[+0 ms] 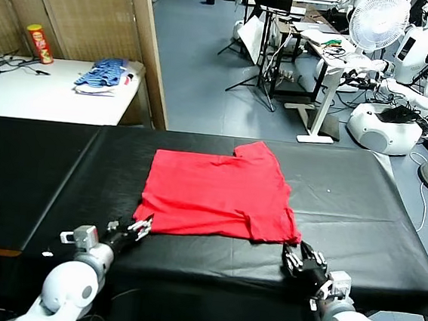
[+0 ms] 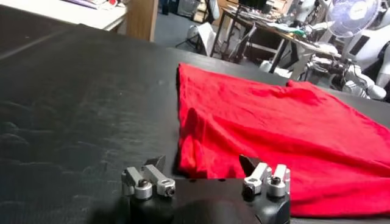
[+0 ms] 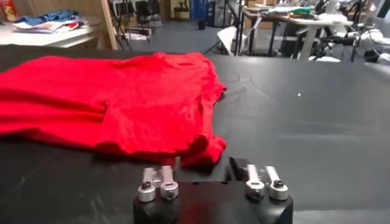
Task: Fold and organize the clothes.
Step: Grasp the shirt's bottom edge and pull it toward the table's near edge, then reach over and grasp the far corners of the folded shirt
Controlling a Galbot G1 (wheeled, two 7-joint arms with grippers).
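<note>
The red T-shirt [image 1: 219, 187] lies flat on the black table [image 1: 345, 211], folded into a rough rectangle with one sleeve at its far edge; no print shows. My left gripper [image 1: 141, 227] sits low at the shirt's near left corner. In the left wrist view this gripper [image 2: 201, 163] is open, and the rumpled shirt [image 2: 274, 128] corner lies between its fingertips. At the near right corner rests my right gripper [image 1: 294, 253]. Seen from its own wrist, the right gripper [image 3: 206, 164] is nearly closed, with the bunched corner of the shirt [image 3: 122, 103] just ahead of its fingers.
A white side table at the back left carries a blue striped pile of garments [image 1: 101, 74] and a yellow-and-red can [image 1: 39, 43]. A wooden partition [image 1: 153, 48] stands beside it. A fan [image 1: 377, 21], desks and other robots stand beyond the table's far edge.
</note>
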